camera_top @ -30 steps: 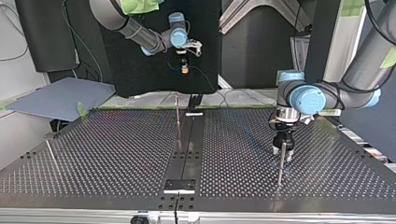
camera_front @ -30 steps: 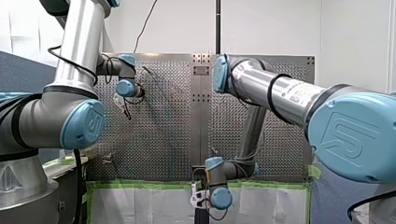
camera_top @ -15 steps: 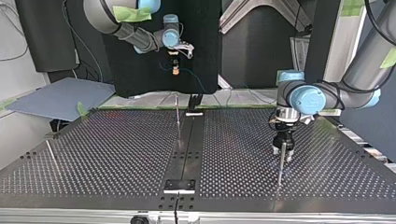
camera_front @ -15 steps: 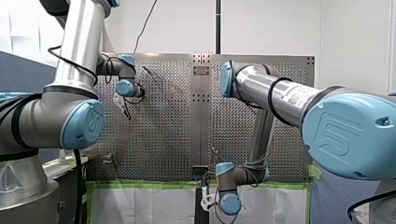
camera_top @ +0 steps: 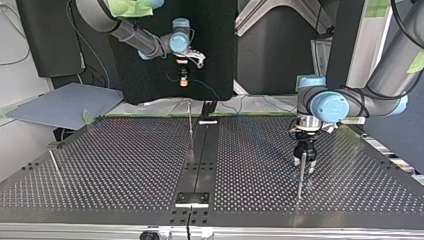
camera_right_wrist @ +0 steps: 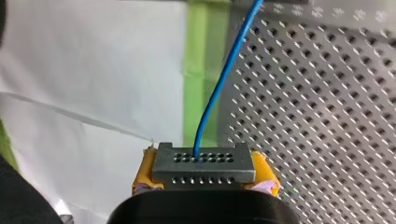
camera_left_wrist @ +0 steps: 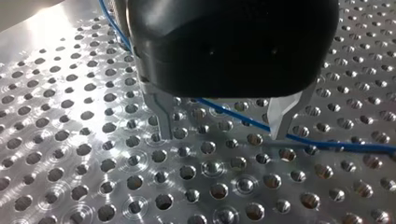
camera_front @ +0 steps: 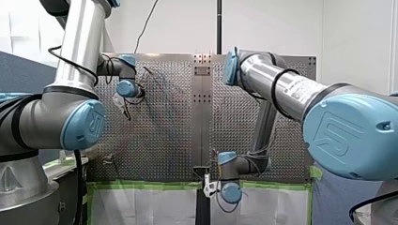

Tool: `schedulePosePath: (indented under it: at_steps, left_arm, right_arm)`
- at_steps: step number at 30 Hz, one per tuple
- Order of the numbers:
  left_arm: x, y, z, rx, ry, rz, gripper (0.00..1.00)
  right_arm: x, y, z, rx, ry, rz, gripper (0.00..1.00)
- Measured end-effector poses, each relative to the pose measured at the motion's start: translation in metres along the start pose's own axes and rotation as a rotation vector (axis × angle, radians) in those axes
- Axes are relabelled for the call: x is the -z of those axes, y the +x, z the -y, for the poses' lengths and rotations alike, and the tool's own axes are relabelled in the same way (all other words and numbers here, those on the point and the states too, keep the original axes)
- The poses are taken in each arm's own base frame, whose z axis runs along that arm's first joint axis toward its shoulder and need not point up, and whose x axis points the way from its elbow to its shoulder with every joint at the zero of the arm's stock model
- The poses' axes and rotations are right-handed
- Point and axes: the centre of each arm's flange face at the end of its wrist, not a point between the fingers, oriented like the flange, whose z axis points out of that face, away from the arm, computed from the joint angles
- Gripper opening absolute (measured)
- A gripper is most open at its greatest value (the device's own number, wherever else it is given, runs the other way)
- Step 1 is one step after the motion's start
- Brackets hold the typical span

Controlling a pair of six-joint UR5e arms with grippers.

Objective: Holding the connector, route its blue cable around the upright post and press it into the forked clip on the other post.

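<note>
My right jaws are clenched on the grey connector (camera_right_wrist: 204, 163), which sits between my yellow pads (camera_right_wrist: 267, 173) with its two rows of small holes facing out. The blue cable (camera_right_wrist: 219, 84) leaves a hole in the upper row and runs ahead past a strip of green tape (camera_right_wrist: 194, 70) to the perforated desk (camera_right_wrist: 327, 93). In the top view that arm hangs high at the far left, beyond the desk's far edge, and the cable drops rightward from it.

My left jaws are released. The two metal fingers (camera_left_wrist: 161, 116) stand apart just above the desk, and the cable passes between them. In the top view they sit at the right, behind an upright post (camera_top: 300, 180). A second thin post (camera_top: 190, 125) stands far, near the middle.

My right arm's silver tube carries a line of dark print (camera_front: 293, 91), too small to read. Its blue joint cap (camera_front: 345, 136) bears a moulded emblem.
</note>
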Motion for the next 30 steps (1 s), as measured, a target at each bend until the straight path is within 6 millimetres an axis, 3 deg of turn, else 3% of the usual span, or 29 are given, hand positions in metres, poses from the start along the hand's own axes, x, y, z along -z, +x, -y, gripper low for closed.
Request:
schedulePosePath:
  at_steps: [13, 19, 30]
  left_arm:
    - [0.0, 0.0, 0.0, 0.0, -0.002, 0.0, 1.0]
    - [0.001, 0.001, 0.001, -0.004, -0.002, -0.004, 1.0]
    - [0.001, 0.0, -0.001, -0.008, -0.011, 0.001, 1.0]
  right_arm:
    - [0.015, 0.045, -0.026, -0.052, -0.073, -0.097, 0.0]
    - [0.028, 0.059, -0.027, -0.054, -0.069, -0.117, 0.0]
    - [0.053, 0.055, -0.039, -0.055, -0.081, -0.111, 0.0]
